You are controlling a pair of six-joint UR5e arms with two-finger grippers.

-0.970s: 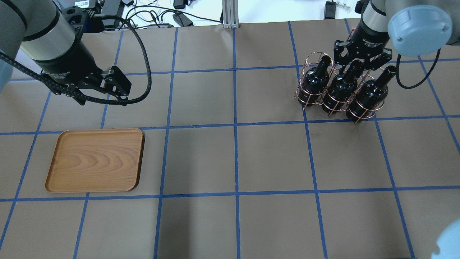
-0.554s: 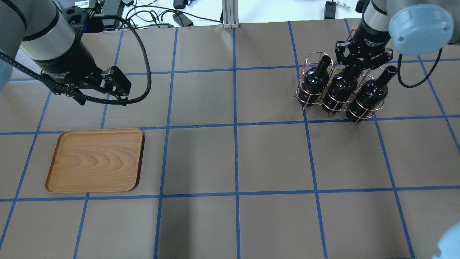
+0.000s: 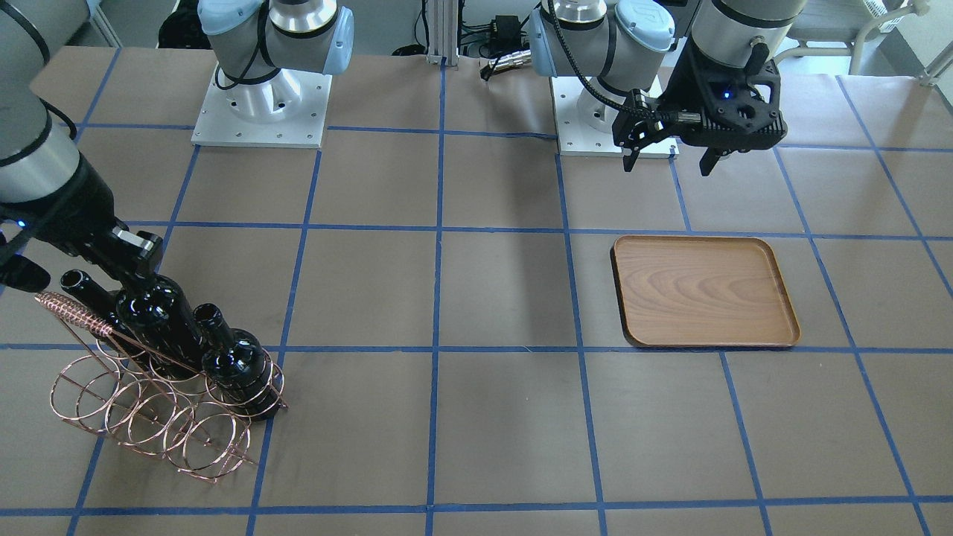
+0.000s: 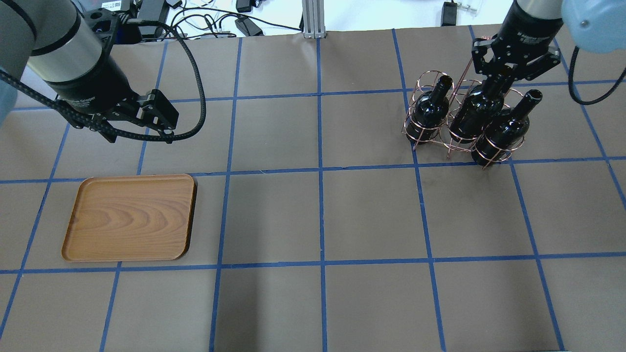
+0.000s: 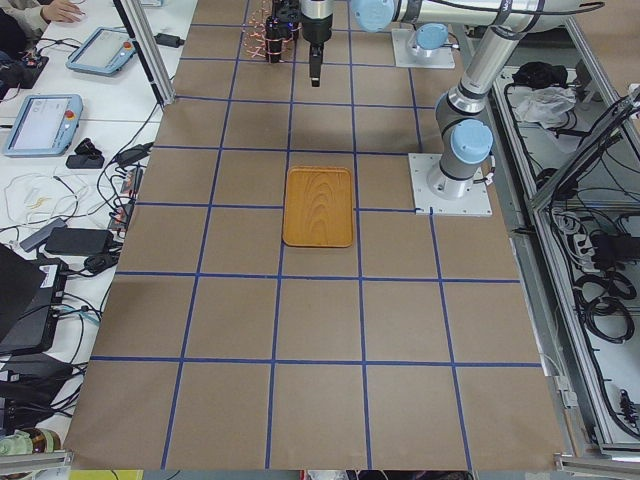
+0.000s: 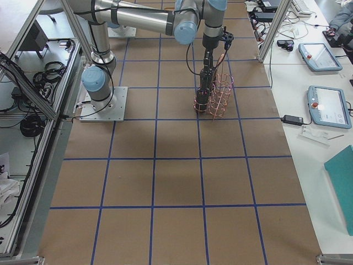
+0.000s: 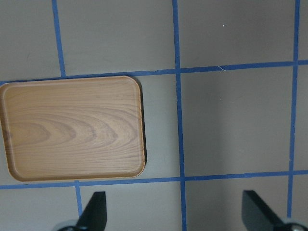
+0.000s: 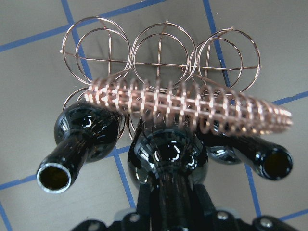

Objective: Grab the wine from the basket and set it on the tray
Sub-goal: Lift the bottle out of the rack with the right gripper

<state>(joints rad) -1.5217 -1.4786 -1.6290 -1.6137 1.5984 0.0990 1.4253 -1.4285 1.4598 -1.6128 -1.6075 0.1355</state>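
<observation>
Right claw [image 4: 504, 78] clamped, left claw [image 3: 666, 165] agape.

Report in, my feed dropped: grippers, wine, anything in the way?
Right gripper shut on middle wine bottle at the neck, riding above two neighbours in the basket. Left gripper open, empty, hovering apart from the tray. Coiled handle close beside that neck.

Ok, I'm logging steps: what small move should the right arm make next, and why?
Probably a short straight-up lift: the right gripper is shut on the neck of the middle wine bottle, whose base seems not yet clear of the rings of the basket.
</observation>
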